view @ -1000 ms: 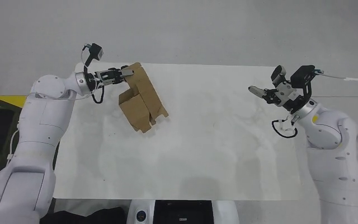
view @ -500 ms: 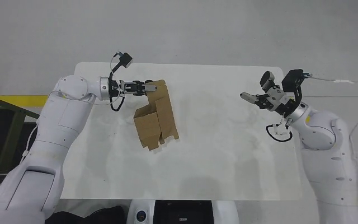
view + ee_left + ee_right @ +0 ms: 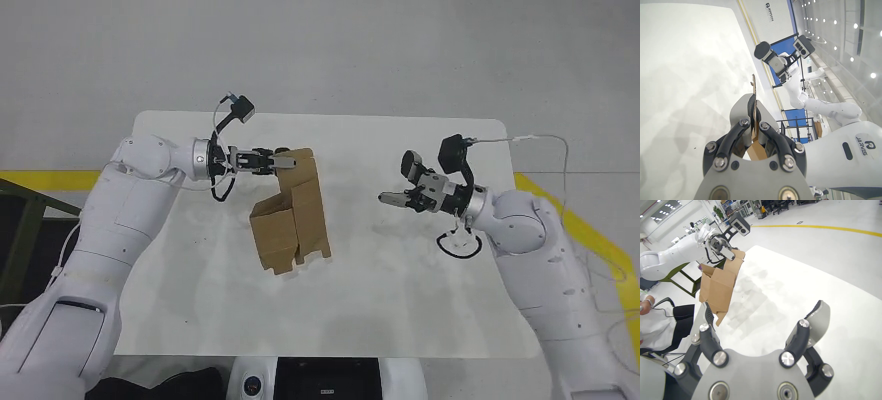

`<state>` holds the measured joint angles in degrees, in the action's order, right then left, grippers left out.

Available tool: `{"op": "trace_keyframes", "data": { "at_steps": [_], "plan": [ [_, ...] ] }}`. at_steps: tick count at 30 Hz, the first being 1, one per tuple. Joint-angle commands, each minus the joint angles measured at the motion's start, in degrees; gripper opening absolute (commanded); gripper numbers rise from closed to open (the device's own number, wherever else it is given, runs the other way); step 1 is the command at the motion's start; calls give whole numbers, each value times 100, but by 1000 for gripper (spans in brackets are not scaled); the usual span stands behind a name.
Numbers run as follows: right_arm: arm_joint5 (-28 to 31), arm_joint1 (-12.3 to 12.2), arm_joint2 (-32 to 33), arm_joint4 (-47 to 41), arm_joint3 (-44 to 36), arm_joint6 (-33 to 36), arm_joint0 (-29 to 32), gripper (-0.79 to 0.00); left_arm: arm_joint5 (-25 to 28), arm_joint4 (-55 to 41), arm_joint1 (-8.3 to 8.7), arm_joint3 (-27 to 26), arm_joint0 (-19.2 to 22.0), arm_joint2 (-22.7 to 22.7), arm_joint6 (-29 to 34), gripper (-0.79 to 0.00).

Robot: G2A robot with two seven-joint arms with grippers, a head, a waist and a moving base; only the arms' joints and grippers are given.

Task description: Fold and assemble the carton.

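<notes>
The left gripper point(image 3: 283, 160) is clamped on the far edge of the half-opened cardboard carton point(image 3: 290, 215), which sits left of centre over the white table point(image 3: 420, 300). The right gripper point(image 3: 392, 198), fingers spread and empty, hovers to the carton's right, apart from it

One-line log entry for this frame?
carton: partly open, unassembled | left gripper: shut on carton edge | right gripper: open, empty, apart from carton
</notes>
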<state>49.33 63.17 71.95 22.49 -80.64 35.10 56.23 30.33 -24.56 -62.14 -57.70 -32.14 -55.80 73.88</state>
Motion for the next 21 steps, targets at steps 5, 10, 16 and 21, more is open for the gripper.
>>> {"op": "trace_keyframes", "data": {
  "at_steps": [5,10,16,21],
  "plan": [
    [-3,67,-685,-1242,378,843,-420,0,104,-249,-73,-195,-49,210,-96,-785],
    [154,146,-1303,-2426,605,1600,-741,0,258,-286,-106,-446,-106,384,-249,-785],
    [-5,171,-2003,-3180,692,1991,-1102,0,368,-238,-82,-593,-203,514,-359,-785],
    [-7,124,-2408,-3428,838,1993,-1332,0,328,-473,-69,-653,-229,579,-320,-785]
  ]
}}
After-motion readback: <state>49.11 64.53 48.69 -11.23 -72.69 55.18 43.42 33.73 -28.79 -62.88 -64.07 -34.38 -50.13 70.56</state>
